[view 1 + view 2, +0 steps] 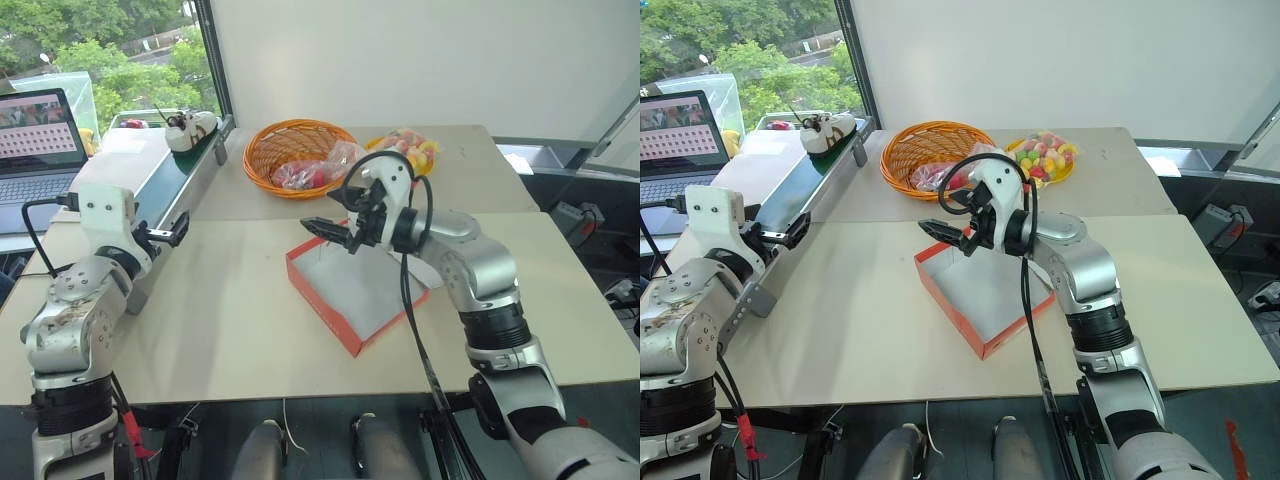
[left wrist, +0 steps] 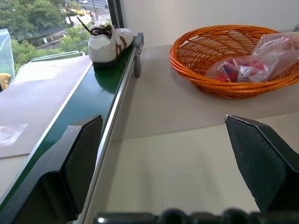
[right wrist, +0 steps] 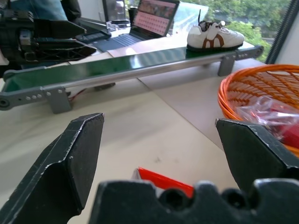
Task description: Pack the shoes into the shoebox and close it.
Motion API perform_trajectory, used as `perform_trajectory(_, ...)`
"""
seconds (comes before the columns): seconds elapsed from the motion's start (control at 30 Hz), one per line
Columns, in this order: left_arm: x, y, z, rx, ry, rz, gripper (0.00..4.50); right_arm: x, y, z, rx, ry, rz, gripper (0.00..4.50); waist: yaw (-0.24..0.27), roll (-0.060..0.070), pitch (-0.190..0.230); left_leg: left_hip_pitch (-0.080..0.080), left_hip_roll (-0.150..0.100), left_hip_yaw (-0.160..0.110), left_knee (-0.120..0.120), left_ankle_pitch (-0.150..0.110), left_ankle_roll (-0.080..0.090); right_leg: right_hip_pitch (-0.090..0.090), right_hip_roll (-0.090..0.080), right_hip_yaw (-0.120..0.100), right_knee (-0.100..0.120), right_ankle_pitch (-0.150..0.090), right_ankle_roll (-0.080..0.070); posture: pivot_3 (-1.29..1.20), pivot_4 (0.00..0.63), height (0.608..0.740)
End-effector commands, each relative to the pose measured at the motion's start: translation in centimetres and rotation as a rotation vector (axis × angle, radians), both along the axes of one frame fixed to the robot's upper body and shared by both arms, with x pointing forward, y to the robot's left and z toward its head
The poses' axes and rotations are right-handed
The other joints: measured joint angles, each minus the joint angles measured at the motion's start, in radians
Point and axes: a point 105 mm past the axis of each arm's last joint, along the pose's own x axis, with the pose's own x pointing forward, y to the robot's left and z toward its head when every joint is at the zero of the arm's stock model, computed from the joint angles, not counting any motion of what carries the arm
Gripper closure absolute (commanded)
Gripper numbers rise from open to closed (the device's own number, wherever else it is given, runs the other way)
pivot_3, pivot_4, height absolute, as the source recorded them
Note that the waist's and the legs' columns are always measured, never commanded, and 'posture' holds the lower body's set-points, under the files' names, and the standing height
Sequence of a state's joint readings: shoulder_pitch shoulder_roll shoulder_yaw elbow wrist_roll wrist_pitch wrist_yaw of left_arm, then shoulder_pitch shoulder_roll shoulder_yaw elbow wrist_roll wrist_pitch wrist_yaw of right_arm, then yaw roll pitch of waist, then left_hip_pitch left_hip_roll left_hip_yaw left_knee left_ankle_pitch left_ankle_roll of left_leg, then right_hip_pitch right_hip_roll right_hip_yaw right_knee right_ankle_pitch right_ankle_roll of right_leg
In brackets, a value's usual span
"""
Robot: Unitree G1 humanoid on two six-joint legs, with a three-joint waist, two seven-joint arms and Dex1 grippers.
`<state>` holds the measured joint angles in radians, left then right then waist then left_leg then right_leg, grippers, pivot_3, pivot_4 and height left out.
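One white shoe (image 1: 190, 128) with brown stripes and dark laces stands at the far end of the green conveyor belt (image 1: 172, 180); it also shows as the shoe (image 2: 108, 39) and the shoe (image 3: 215, 35). The red shoebox (image 1: 320, 308) lies open on the table's middle, its white inside empty. My right gripper (image 1: 326, 232) hovers open over the box's far left corner, pointing left toward the belt. My left gripper (image 1: 168, 233) is open beside the belt's near end, holding nothing.
An orange wicker basket (image 1: 295, 150) with a plastic bag in it sits behind the box, and a yellow plate of sweets (image 1: 410, 148) is beside it. A laptop (image 1: 35, 140) stands at the far left.
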<state>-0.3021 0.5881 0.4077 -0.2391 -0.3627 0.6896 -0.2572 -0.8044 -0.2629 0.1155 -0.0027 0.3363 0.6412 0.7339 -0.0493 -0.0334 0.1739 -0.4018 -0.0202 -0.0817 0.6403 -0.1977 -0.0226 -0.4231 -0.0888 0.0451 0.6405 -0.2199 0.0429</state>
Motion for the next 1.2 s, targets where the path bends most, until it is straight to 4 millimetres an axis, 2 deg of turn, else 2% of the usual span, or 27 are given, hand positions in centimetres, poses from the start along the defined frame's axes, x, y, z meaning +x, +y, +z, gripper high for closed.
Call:
perform_trajectory(0.03, -1.0, 2.7, 1.5, 0.021, -0.064, 0.035, 0.02, -1.3, 1.6, 1.9, 0.052, -0.057, 0.066, 0.0, 0.001, 0.0, 0.0, 0.0, 0.0, 0.0, 0.0, 0.0, 0.0, 0.0, 0.0, 0.0, 0.0, 0.0, 0.0, 0.0, 0.15, 0.74)
perform_trajectory(0.2, -1.5, 5.9, 1.4, 0.014, -0.073, -0.01, 0.02, -2.9, 2.4, 1.6, 0.078, -0.031, 0.14, 0.0, 0.006, 0.0, 0.0, 0.0, 0.0, 0.0, 0.0, 0.0, 0.0, 0.0, 0.0, -0.001, 0.0, 0.0, 0.0, 0.0, 0.15, 0.74)
perform_trajectory(0.27, -1.3, 6.5, 1.3, -0.017, -0.078, -0.048, 0.02, -3.5, 2.4, 1.2, 0.071, -0.018, 0.166, 0.0, 0.008, 0.0, 0.0, 0.0, 0.0, 0.0, -0.001, 0.0, 0.0, 0.0, 0.0, -0.001, 0.0, 0.0, 0.0, 0.0, 0.15, 0.74)
perform_trajectory(0.37, -0.9, 7.4, 0.3, -0.051, -0.041, -0.098, 0.02, -4.7, 2.6, 0.9, 0.073, 0.007, 0.224, 0.0, 0.01, 0.0, 0.0, 0.0, 0.0, 0.0, 0.0, 0.0, 0.0, 0.0, -0.001, -0.002, -0.001, 0.0, 0.0, 0.0, 0.15, 0.74)
perform_trajectory(0.5, -0.4, 9.3, -0.9, -0.032, 0.006, -0.082, 0.02, -5.5, 2.8, 0.9, 0.092, 0.022, 0.256, 0.0, 0.005, 0.0, 0.0, 0.0, 0.0, 0.0, -0.001, 0.0, 0.0, 0.0, 0.0, -0.002, 0.0, 0.0, 0.0, 0.0, 0.15, 0.74)
perform_trajectory(0.8, 1.4, 9.9, -2.0, -0.014, 0.071, -0.134, 0.02, -6.2, 2.7, -0.1, 0.047, 0.02, 0.25, 0.0, 0.005, 0.0, 0.0, 0.0, 0.001, 0.0, -0.001, 0.0, 0.0, 0.0, -0.001, -0.003, 0.0, 0.0, 0.0, 0.0, 0.15, 0.74)
perform_trajectory(1.0, 1.5, 11.5, -2.4, -0.003, 0.08, -0.072, 0.02, -6.3, 2.1, -0.3, 0.044, 0.023, 0.214, 0.0, 0.002, 0.0, 0.0, 0.0, 0.001, 0.0, -0.001, 0.0, 0.0, -0.001, -0.001, -0.003, 0.0, 0.0, 0.0, 0.0, 0.15, 0.74)
perform_trajectory(1.2, 1.8, 11.5, -3.0, -0.006, 0.097, -0.069, 0.02, -6.4, 1.7, -0.3, 0.034, 0.023, 0.192, 0.0, 0.005, 0.0, 0.0, 0.0, 0.001, 0.0, -0.001, 0.0, 0.0, -0.001, -0.001, -0.004, 0.001, 0.0, 0.0, 0.0, 0.15, 0.74)
